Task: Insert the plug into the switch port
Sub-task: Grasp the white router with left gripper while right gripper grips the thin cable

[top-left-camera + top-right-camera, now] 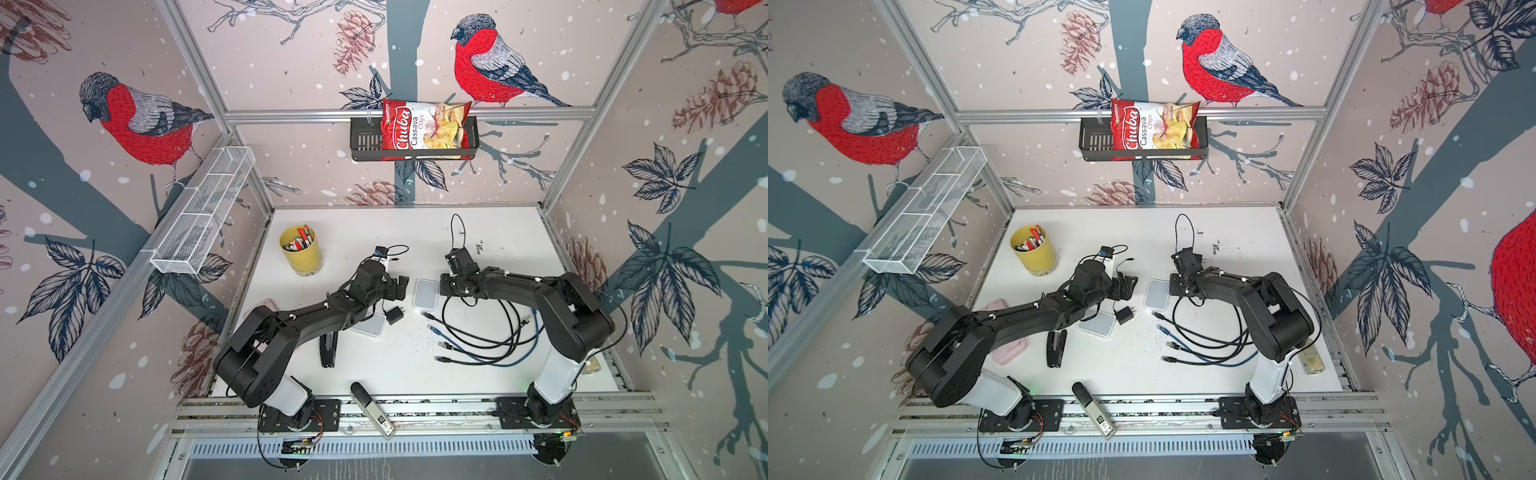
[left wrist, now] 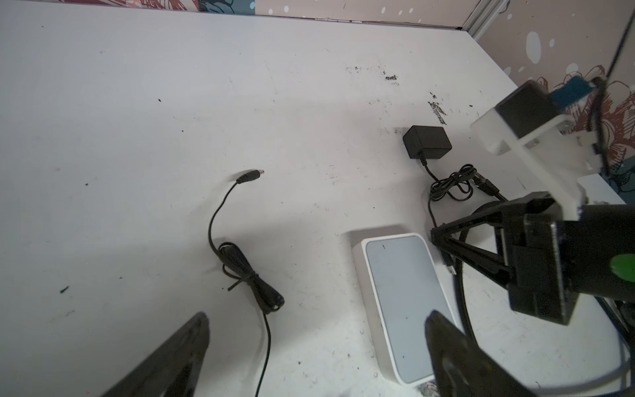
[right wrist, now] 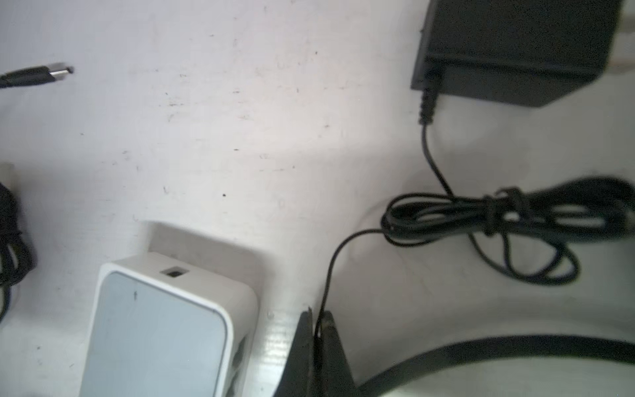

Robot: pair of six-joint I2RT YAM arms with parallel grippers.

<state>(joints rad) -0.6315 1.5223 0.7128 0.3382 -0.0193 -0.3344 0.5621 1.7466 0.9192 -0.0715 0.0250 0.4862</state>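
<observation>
Left claw (image 2: pixel 318 315), lower frame of its wrist view: spread wide, holding nothing. White rectangular plastic switch box (image 3: pixel 154 326), lower left in right wrist view, small port (image 3: pixel 175 273) on its end face. Right claw (image 3: pixel 318 319), bottom centre: clamped on thin black adapter cord (image 3: pixel 330 268); plug end hidden. Suggest bracing switch, aligning plug squarely before pushing.

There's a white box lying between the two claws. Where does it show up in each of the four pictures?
In a top view: white box mid-table, between left claw and right claw.
In a top view: same spot.
Left wrist view: near end behind a left claw finger.
Right wrist view: beside the right claw, shut on a thin cord.
Shared landmark: the right claw, beside the box throughout.
</observation>
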